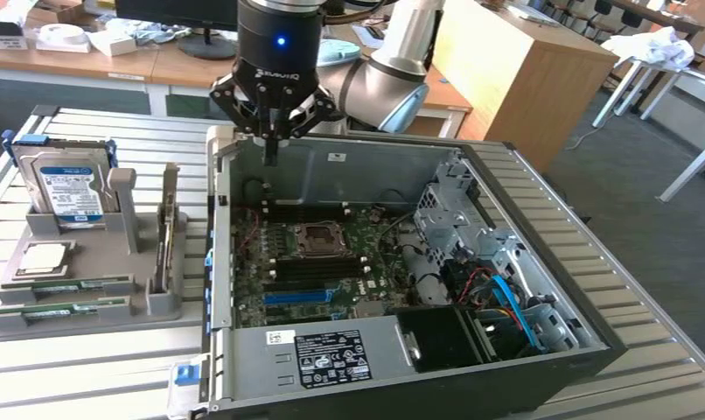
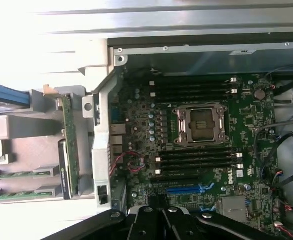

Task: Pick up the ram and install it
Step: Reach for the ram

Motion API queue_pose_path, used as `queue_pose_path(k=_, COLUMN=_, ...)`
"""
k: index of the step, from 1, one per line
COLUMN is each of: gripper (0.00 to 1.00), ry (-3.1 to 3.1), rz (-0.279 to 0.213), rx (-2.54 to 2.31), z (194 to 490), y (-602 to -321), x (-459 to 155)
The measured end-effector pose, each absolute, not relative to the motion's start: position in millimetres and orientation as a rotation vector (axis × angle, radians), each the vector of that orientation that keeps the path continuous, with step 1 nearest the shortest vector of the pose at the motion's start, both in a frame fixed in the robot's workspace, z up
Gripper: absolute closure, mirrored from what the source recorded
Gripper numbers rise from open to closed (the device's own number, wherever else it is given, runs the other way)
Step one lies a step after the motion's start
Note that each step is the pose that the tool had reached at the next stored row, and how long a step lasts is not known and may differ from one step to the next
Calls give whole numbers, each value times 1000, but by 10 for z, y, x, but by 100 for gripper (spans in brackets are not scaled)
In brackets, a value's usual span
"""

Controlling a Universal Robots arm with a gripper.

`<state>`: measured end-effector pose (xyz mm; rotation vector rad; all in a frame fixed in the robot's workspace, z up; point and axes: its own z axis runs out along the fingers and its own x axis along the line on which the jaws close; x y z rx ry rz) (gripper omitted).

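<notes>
My jaws are pressed together with nothing between them. They hang above a rear corner of the open computer case point(image 1: 527, 367), just over its rim, tips pointing down.

Straight below and ahead of my jaws lies the motherboard point(image 2: 136, 135), with the CPU socket point(image 2: 201, 125) near its middle and rows of black memory slots point(image 2: 196, 161) on either side of the socket.

The ram is not near my jaws. One ram stick point(image 1: 66, 283) lies flat in a grey holder point(image 1: 154, 304) on the desk point(image 1: 73, 372), outside the case, beyond the case wall on the exterior view's left and well below my tips. The other ram stick point(image 1: 61, 308) lies just beside it in the same holder, one step farther from my jaws. In the wrist view both green sticks sit at the holder's outer end, one point(image 2: 11, 175) beside the other point(image 2: 11, 194).

Farther from my jaws in that holder, a silver CPU chip point(image 1: 44, 256) lies flat, and a hard drive point(image 1: 61, 188) with a blue-white label stands upright. An expansion card point(image 1: 166, 236) stands on edge between the sticks and the case wall.
</notes>
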<state>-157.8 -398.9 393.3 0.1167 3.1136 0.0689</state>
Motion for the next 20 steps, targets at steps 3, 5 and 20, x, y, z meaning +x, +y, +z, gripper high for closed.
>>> queue_pose_path(k=3, gripper=90, ry=3114, rz=69, rx=117, z=3933, y=-3988, x=-1605)
queue_pose_path(k=5, gripper=90, ry=3114, rz=69, rx=117, z=3932, y=-3988, x=-1623)
queue_pose_path(k=20, gripper=90, ry=3114, rz=69, rx=117, z=3933, y=-3988, x=-1793)
